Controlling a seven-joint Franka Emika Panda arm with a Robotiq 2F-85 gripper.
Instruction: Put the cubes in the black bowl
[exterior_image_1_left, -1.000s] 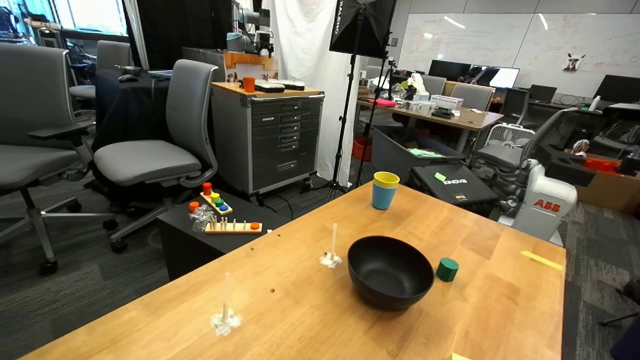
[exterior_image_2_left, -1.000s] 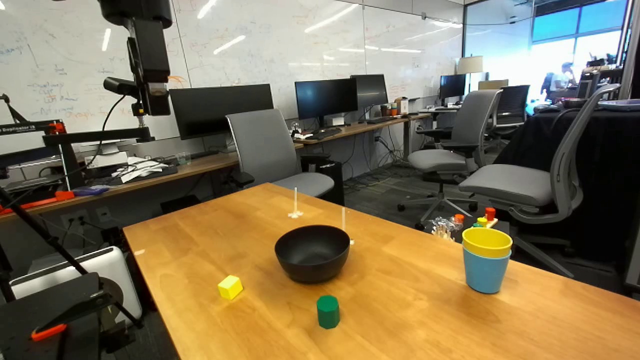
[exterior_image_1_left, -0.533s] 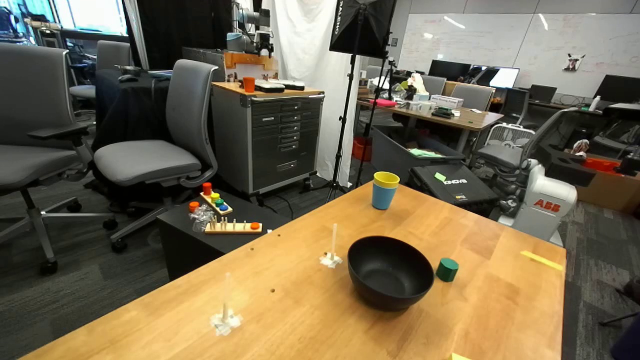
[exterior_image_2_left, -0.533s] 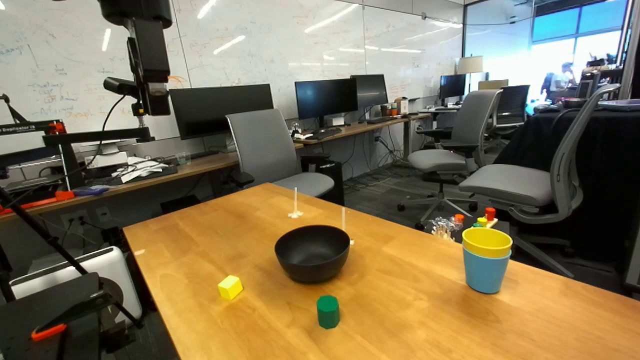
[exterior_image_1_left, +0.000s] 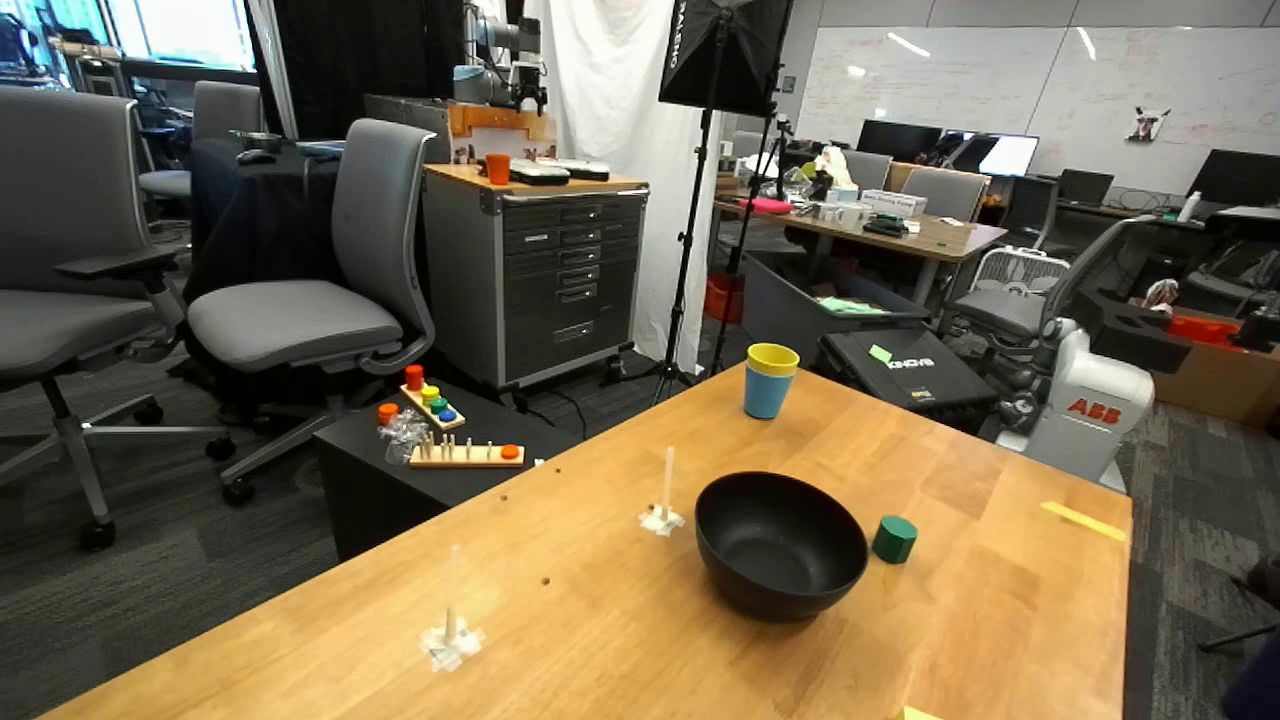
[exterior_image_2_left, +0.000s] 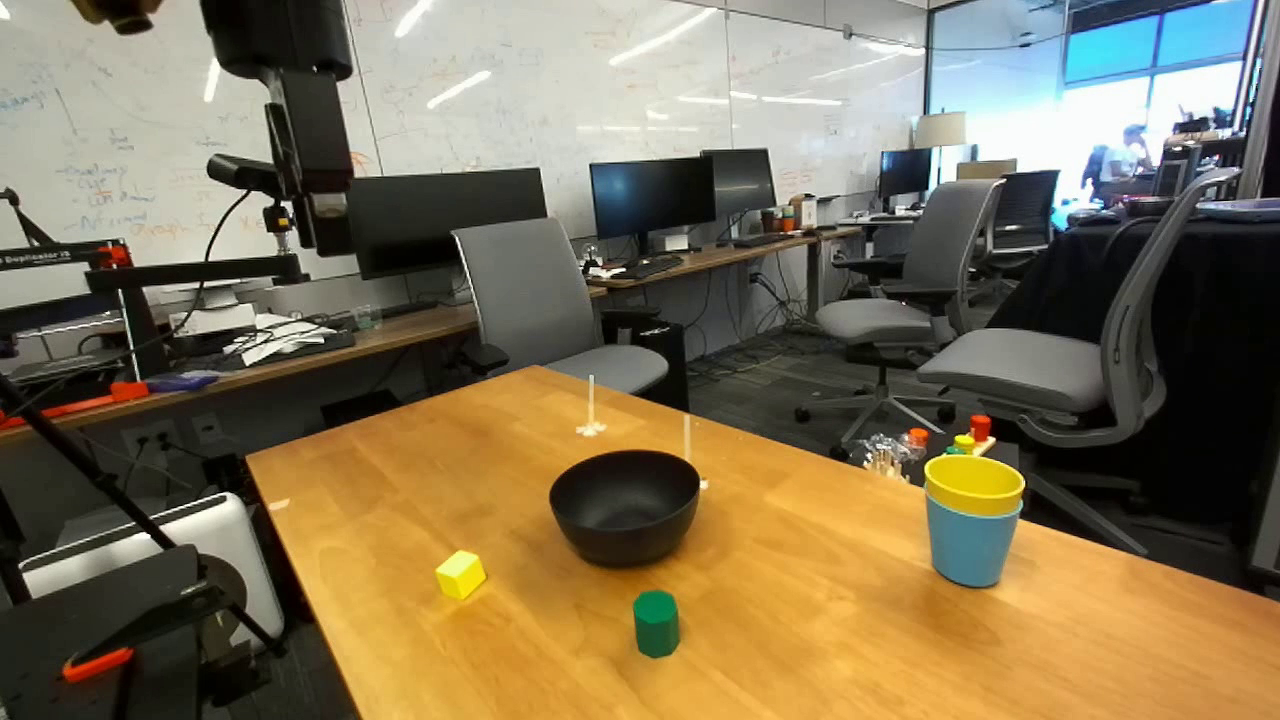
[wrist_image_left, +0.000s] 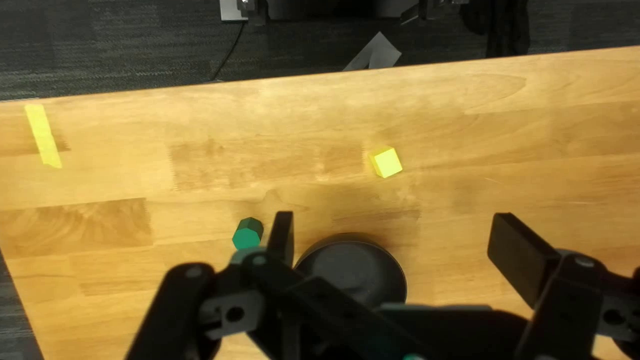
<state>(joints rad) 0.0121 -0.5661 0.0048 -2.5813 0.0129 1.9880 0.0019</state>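
The yellow cube (exterior_image_2_left: 460, 575) lies on the wooden table beside the black bowl (exterior_image_2_left: 625, 545), apart from it. Only a yellow sliver, likely this cube (exterior_image_1_left: 917, 713), shows at the bottom edge in an exterior view. The dark green cylinder (exterior_image_2_left: 656, 623) stands close to the bowl; it also shows in an exterior view (exterior_image_1_left: 894, 539). The bowl looks empty inside (exterior_image_1_left: 775, 540). My gripper (exterior_image_2_left: 330, 245) is high above the table at upper left. In the wrist view it (wrist_image_left: 393, 216) is wide open and empty; its left finger partly covers the bowl (wrist_image_left: 360, 270). The yellow cube (wrist_image_left: 387, 162) lies ahead of the fingertips, the green cylinder (wrist_image_left: 247, 234) beside the left finger.
A yellow cup nested in a blue cup (exterior_image_2_left: 972, 540) stands toward the table's side. Two thin upright pegs (exterior_image_1_left: 668, 480) (exterior_image_1_left: 450, 600) are taped to the table near the bowl. Yellow tape (wrist_image_left: 44, 135) marks the table near an edge.
My gripper has shifted slightly down and to the right in an exterior view, with more of the arm showing at the top. The cube, cylinder and bowl have not moved.
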